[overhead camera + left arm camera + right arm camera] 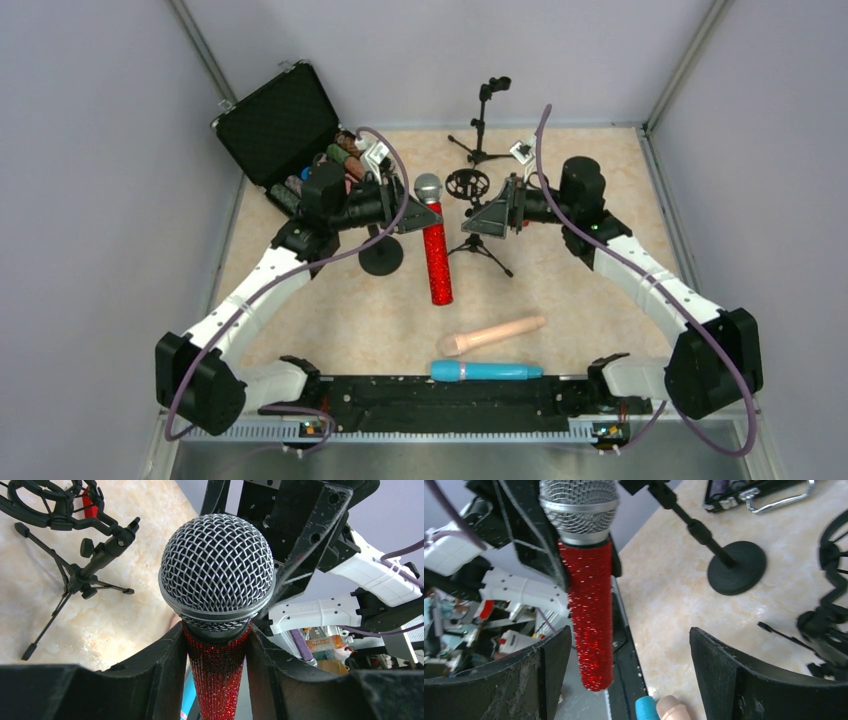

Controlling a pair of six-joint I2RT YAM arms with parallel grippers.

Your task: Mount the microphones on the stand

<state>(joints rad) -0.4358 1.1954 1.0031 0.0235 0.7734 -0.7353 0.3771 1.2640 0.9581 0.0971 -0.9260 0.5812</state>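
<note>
My left gripper [414,212] is shut on the glittery red microphone [436,258] just below its silver mesh head [216,565] and holds it off the table, tail end free. In the left wrist view both fingers [165,670] press the red body [218,685]. My right gripper [492,214] is open and empty, facing the red microphone [589,610], which hangs left of its gap [629,675]. The beige microphone [492,334] and the cyan-blue microphone [486,371] lie near the front edge. A round-base stand [381,255], a shock-mount tripod stand [470,186] and a clip tripod stand [485,120] are on the table.
An open black case [280,125] with several items stands at the back left. The round base [736,567] and the shock-mount stand [829,620] show in the right wrist view. The arms' black base rail [450,395] runs along the near edge.
</note>
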